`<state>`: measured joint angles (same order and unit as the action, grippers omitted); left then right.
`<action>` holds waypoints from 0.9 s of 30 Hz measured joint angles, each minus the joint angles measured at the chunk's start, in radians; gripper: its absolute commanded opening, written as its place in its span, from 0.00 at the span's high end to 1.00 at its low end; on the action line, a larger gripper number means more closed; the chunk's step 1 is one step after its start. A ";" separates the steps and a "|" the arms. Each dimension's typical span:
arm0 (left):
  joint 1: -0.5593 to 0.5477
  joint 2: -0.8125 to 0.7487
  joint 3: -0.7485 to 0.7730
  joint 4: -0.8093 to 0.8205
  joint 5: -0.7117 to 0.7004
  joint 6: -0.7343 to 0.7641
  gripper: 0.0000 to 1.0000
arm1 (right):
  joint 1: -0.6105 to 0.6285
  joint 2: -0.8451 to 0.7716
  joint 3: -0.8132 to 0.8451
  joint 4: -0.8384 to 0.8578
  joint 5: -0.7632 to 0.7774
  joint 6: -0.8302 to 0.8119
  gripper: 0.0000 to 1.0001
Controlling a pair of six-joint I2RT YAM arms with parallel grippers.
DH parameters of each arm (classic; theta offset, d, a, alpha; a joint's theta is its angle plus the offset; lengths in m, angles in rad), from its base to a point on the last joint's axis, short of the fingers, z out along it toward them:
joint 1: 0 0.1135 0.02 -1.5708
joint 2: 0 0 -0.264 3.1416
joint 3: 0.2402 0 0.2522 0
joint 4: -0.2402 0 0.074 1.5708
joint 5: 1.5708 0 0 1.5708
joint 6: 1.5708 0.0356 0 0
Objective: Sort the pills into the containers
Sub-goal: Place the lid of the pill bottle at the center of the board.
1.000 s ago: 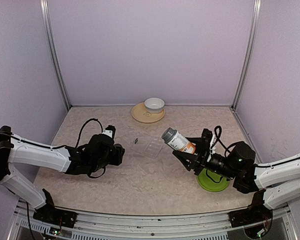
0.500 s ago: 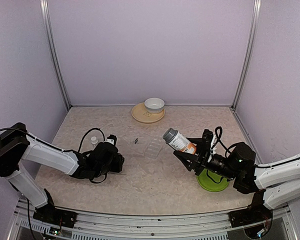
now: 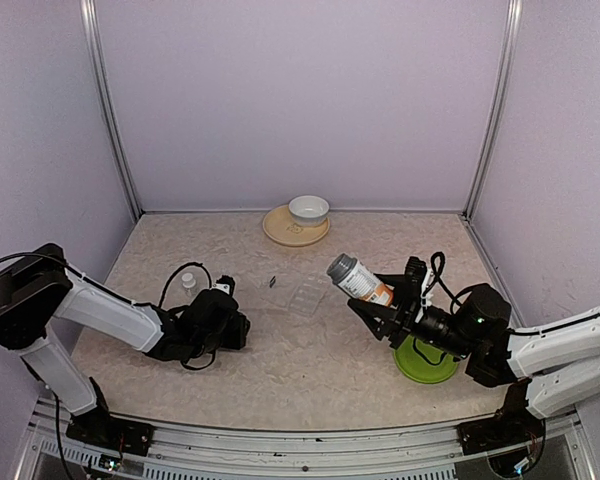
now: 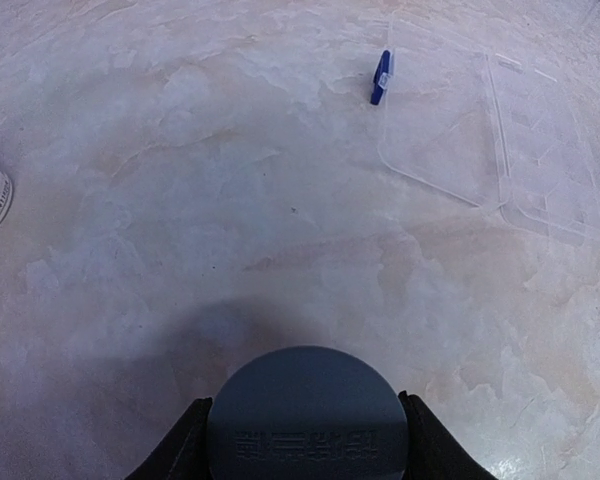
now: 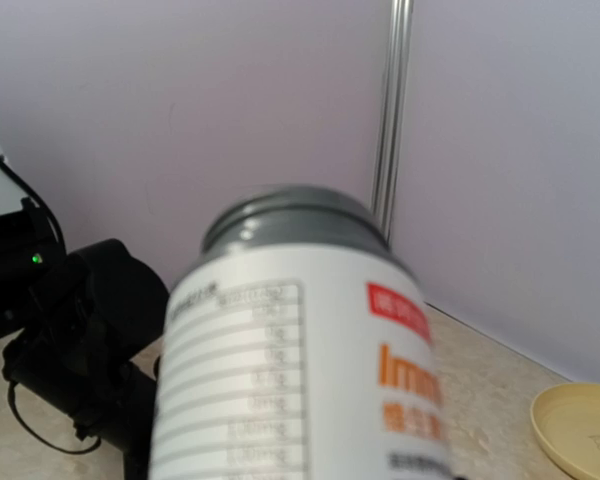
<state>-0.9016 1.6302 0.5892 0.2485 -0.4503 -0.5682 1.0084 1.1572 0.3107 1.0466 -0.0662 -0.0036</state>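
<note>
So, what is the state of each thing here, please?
Pill bottle: tilted, gripped by right pincer.
Dark round cap: gripped by left pincer.
Pill box: lies flat on table.
Small white bottle: standing upright.
White bowl: upright on tan plate.
Green plate: flat, under right arm.

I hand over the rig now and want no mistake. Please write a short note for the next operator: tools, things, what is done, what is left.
Left tool: shut on a dark cap, low over the table.
Right tool: shut on the bottle, held tilted in the air, mouth toward the box.
Box: clear, lies mid-table; no pills seen in it.
Done: bottle is up and looks uncapped.
Left: pour, then sort the pills into the compartments.
</note>
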 measured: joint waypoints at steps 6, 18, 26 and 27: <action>0.002 0.018 -0.001 0.014 0.010 -0.008 0.57 | -0.005 0.011 0.000 0.007 0.000 0.005 0.93; 0.005 0.042 -0.001 0.021 0.022 -0.011 0.41 | -0.014 0.023 -0.003 0.018 -0.001 0.010 0.93; 0.005 0.028 -0.001 0.019 0.027 -0.011 0.22 | -0.037 0.050 -0.017 0.035 -0.001 0.017 0.92; 0.005 0.023 -0.001 0.018 0.028 -0.012 0.20 | -0.042 0.056 -0.018 0.039 -0.001 0.019 0.92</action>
<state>-0.8970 1.6527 0.5880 0.2661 -0.4221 -0.5804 0.9665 1.2137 0.2924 1.0859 -0.0669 0.0151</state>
